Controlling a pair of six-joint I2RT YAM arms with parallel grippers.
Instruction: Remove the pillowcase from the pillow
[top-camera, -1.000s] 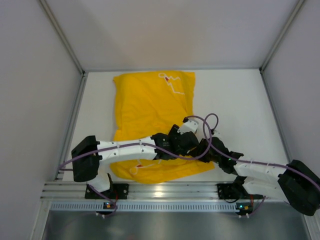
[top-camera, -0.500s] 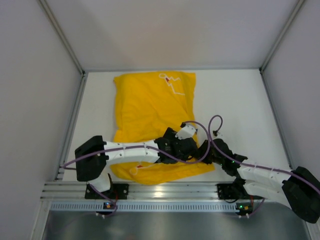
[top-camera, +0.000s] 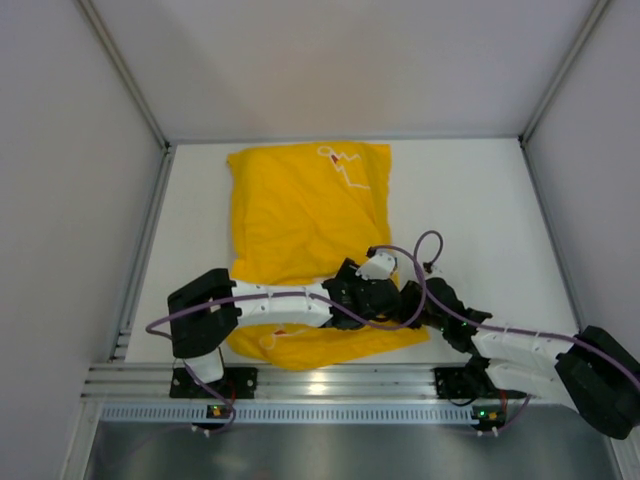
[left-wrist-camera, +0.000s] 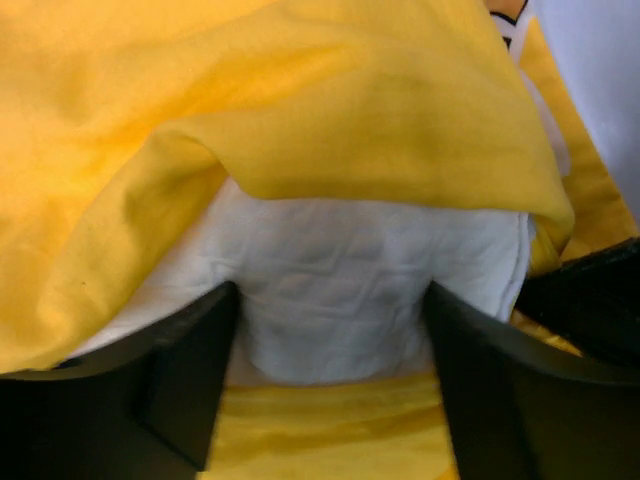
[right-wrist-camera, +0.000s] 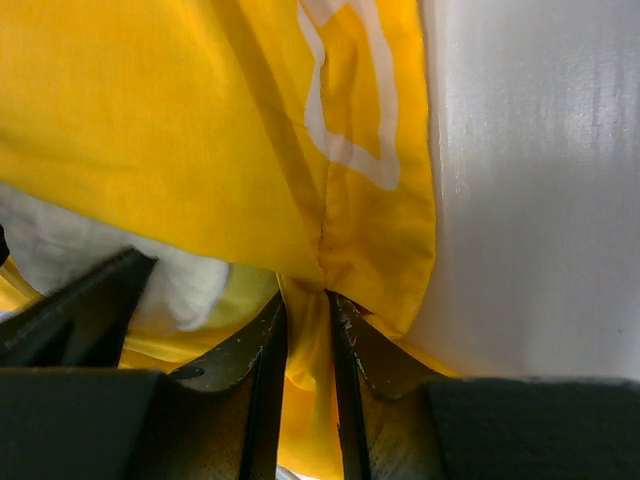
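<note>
Lying on the white table (top-camera: 480, 200), the yellow pillowcase (top-camera: 300, 210) spreads from the middle toward the 12 o'clock edge, with a white outline drawing (top-camera: 343, 166) near its 1 o'clock corner. Both arms meet at its 5 o'clock corner. The left gripper (left-wrist-camera: 330, 305) stands open, its two dark fingers (left-wrist-camera: 190, 370) on either side of the white pillow (left-wrist-camera: 350, 280). The pillow pokes out from under the lifted yellow hem, and whether the fingers touch it cannot be told. The right gripper (right-wrist-camera: 305, 320) is closed on a pinched fold of the pillowcase at a seam. Bare table lies at its 3 o'clock side and a bit of pillow at 9 o'clock.
</note>
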